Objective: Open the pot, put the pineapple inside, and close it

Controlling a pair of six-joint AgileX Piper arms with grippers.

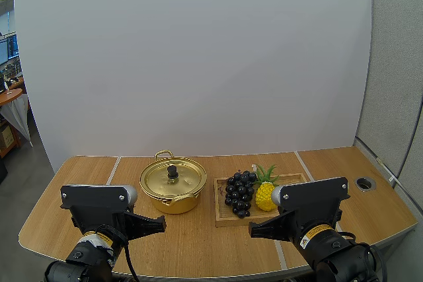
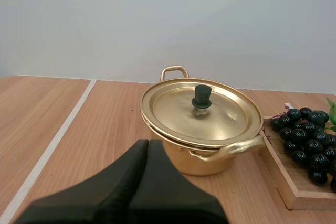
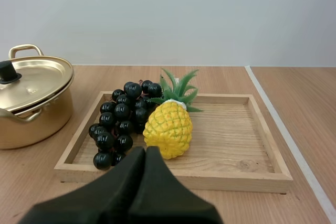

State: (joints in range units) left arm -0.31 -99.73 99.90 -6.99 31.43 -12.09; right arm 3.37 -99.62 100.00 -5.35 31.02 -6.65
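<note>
Shiny gold lidded pot (image 2: 202, 129), bumpy yellow pineapple (image 3: 168, 129), glossy grapes (image 3: 119, 121), wooden tray (image 3: 231, 137)

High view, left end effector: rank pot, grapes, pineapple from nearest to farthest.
1. pot: on the table just ahead of the left end effector, left of the wooden tray.
2. grapes: on the left side of the tray.
3. pineapple: on the tray, to the right of the grapes.

The wooden desk (image 1: 198, 229) carries a lidded gold pot (image 1: 173, 186) beside a wooden tray (image 1: 291, 177).
</note>
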